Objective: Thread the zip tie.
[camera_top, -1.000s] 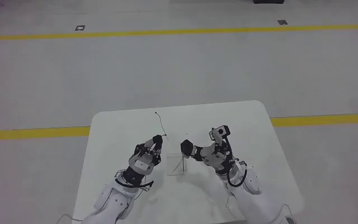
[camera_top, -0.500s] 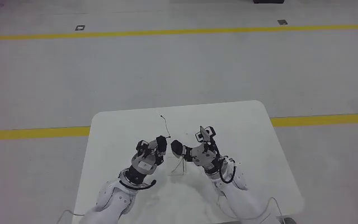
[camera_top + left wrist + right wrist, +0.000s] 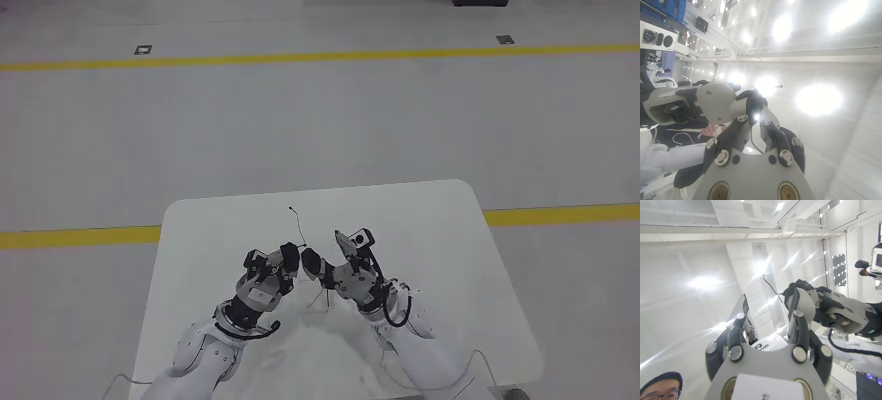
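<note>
- Room: smooth pale grey floor (image 3: 320, 130) crossed by two yellow lines (image 3: 320, 56). A white table (image 3: 200, 230) with rounded corners and a matt top stands over the nearer line.
- Task item: zip tie (image 3: 296, 226), a thin dark plastic strap, slightly bowed, with a small knob at its free end.
- Position: it is over the middle of the table, about midway between the left and right edges, and pinched near its lower end.
- Orientation: in the top view the long axis runs from the grip toward the far edge, and the free end leans a little to the robot's left.
- In the right wrist view the strap stands up against the white beamed ceiling (image 3: 696, 228), and a short stub pokes out on the other side of the grip.
- Left gripper (image 3: 291, 254): grey moulded shell, black linkages, silver pins. Its dark fingertips are clamped together on the strap.
- Right gripper (image 3: 311, 262): same build. It grasps nothing; its fingers (image 3: 744, 308), pale plates with ribbed pads, are spread apart.
- Relation: the two grippers sit just beside each other, tips nearly facing. I cannot tell whether the right one touches the strap.
- On the tabletop, nearer the near edge than the grippers, lie a few thin dark strands (image 3: 321, 296), too small to identify.
</note>
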